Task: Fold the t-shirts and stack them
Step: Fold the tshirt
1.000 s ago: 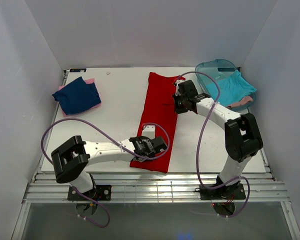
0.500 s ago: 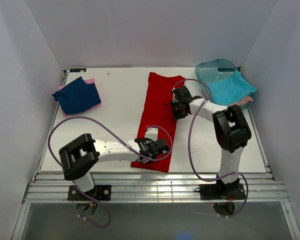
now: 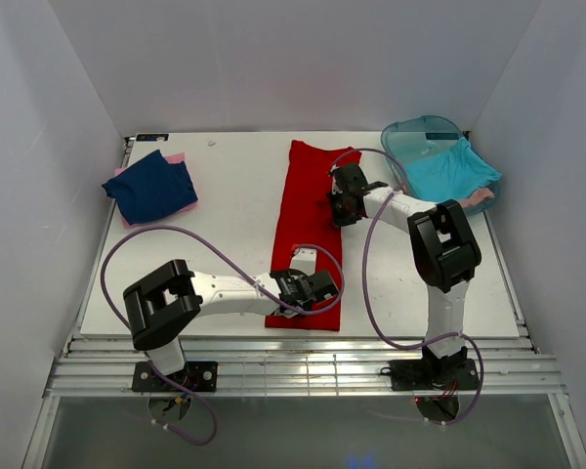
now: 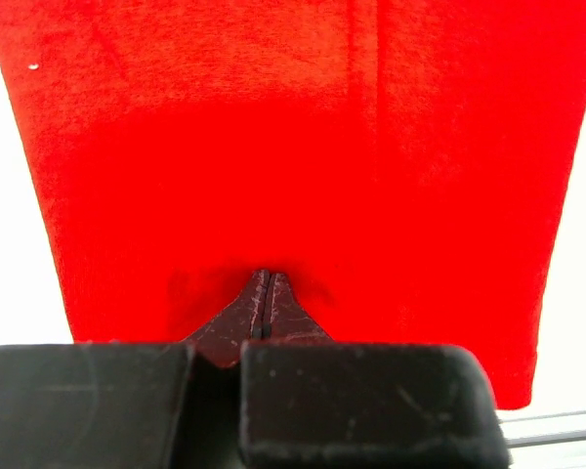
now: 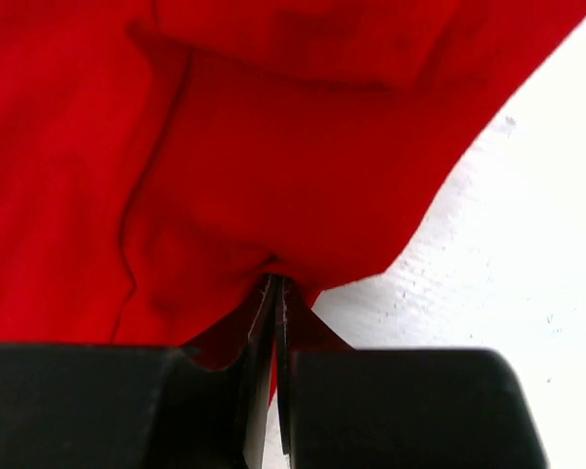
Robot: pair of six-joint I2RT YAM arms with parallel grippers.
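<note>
A bright red t-shirt (image 3: 308, 205) lies as a long narrow strip down the middle of the table. My left gripper (image 3: 313, 289) is at its near end, and its shut tips (image 4: 264, 276) pinch a small pucker of the red cloth (image 4: 293, 147). At the strip's far right edge, my right gripper (image 3: 344, 201) is shut (image 5: 276, 281) on a bunched fold of the red cloth (image 5: 225, 147). A navy t-shirt (image 3: 151, 188) lies folded on a pink one (image 3: 176, 158) at the far left. A turquoise t-shirt (image 3: 456, 168) and another pink one (image 3: 471, 200) sit in the tub.
The translucent teal tub (image 3: 420, 130) stands at the back right corner. Purple cables loop from both arms over the table (image 3: 225, 215). White walls close in the left, right and back sides. The table's near edge runs just below the shirt's hem.
My left gripper slid right and drew the shirt's near end with it. The right gripper moved left and farther back along the shirt's right edge.
</note>
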